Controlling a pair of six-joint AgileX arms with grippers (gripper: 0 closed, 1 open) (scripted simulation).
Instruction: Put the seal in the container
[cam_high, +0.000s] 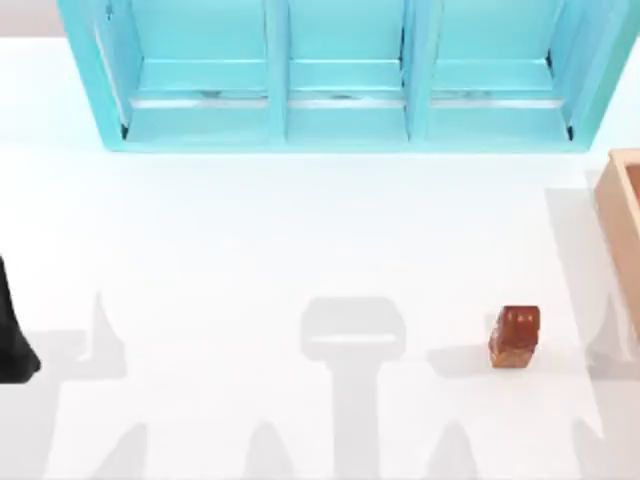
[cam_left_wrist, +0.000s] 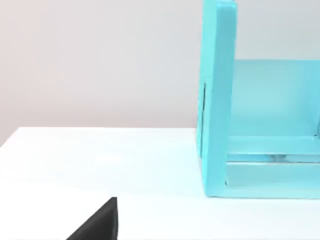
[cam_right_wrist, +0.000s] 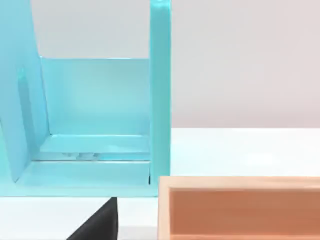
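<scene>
Near desk right edge: seal (cam_high: 514, 336) loose, container (cam_high: 622, 215) beside; end effector state unclear; small glossy lump may slip.

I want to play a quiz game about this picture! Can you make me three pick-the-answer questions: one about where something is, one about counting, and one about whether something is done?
1. Where is the seal on the table?
A. toward the right side, on the bare top
B. at the far left edge
C. inside the shelf unit

2. How many bays does the teal shelf unit have?
A. one
B. three
C. five

3. Is the seal in the container yet?
A. yes, inside it
B. balanced on its wall
C. no, it lies on the table apart from it

Answers:
1. A, it sits near the top view's right side.
2. B, two dividers split it into three.
3. C, bare table separates them.
</scene>
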